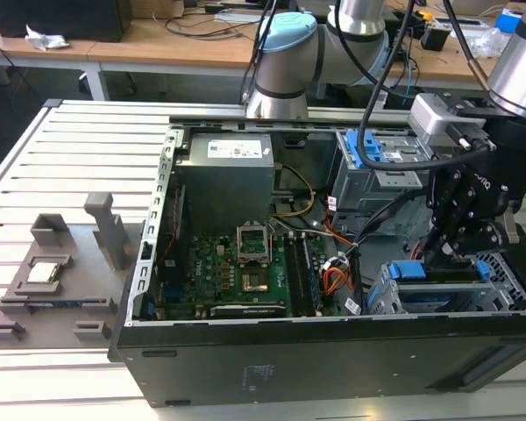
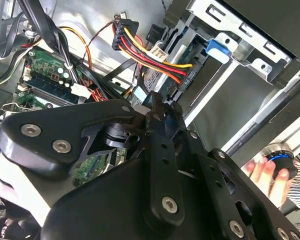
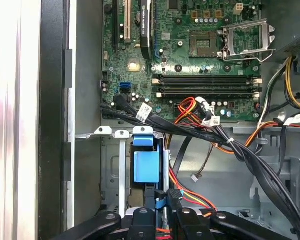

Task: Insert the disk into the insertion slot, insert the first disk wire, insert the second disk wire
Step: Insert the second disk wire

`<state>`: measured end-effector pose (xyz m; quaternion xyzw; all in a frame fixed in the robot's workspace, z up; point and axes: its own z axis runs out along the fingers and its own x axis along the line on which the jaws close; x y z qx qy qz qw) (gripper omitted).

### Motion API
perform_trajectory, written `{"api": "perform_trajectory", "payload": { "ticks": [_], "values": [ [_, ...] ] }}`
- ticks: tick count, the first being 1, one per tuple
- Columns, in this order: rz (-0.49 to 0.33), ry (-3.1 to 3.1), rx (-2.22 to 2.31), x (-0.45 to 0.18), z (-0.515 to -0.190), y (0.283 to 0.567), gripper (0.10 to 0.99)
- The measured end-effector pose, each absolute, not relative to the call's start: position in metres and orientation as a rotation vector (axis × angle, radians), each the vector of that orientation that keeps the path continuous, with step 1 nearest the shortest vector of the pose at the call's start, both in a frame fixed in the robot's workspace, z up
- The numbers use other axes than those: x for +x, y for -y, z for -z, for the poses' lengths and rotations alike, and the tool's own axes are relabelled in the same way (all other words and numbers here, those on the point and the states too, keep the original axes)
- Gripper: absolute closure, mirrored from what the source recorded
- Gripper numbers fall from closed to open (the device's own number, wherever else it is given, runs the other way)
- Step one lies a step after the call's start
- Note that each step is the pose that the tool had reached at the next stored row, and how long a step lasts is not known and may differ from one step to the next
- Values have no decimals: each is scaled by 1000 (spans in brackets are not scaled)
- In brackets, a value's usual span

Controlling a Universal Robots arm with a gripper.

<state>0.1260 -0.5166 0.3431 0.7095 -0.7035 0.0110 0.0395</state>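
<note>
Already disk (image 1: 421, 270) seated in insertion slot (image 1: 381, 303); gripper (image 3: 161, 197) just above disk's end, part open, not yet pinching disk wire (image 3: 159, 203).

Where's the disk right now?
The disk sits in the insertion slot at the exterior view's lower right, directly beneath the gripper.

Bright, even overhead light in the exterior view: the counter (image 1: 70, 175) shines pale, the case (image 1: 333, 351) front is dark. In the second wrist view a case wall (image 2: 85, 20) glares white; in the first wrist view shadows are soft.
</note>
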Motion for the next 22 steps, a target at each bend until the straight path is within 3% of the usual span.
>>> {"api": "perform_trajectory", "payload": {
  "ticks": [2,12,16,22],
  "values": [
    [-34,2156,2175,126,-343,517,925],
    [-31,2158,2176,126,-343,526,933],
    [74,2202,2226,128,-343,537,933],
    [80,2203,2226,135,-343,539,933]
  ]
}}
